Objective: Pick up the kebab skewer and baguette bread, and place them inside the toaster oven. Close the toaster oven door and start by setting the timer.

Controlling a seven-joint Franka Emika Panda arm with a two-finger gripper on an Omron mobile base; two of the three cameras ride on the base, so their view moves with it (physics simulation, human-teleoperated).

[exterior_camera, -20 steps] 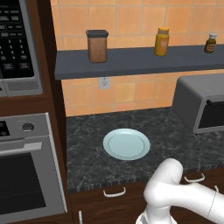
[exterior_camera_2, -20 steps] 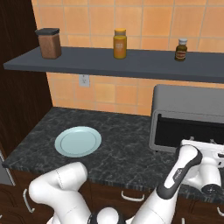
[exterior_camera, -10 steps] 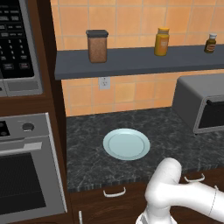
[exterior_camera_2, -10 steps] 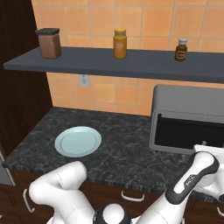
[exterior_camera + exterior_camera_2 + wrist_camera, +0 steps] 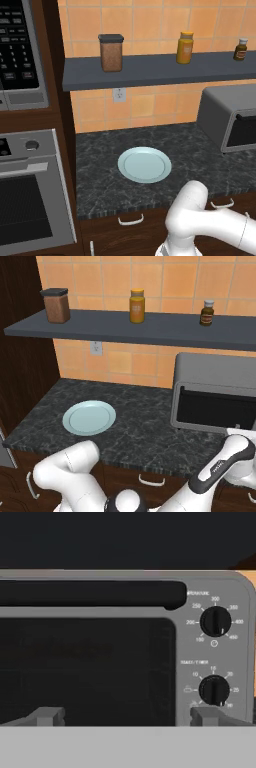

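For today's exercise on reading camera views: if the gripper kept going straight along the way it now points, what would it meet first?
Most likely the toaster oven door, shut, which the hand view faces squarely. The lower knob sits above the right jaw. Depth is unclear.

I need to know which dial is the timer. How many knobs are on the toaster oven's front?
2, on the toaster oven panel right of the door: upper knob and lower knob directly beneath it.

The toaster oven [image 5: 125, 647] panel carries an upper knob [image 5: 215, 621] ringed by 100, 200, 250, 300, 400, 450. The lower knob [image 5: 214, 689] shows 10, 20, 25; both headings are too blurred to read.
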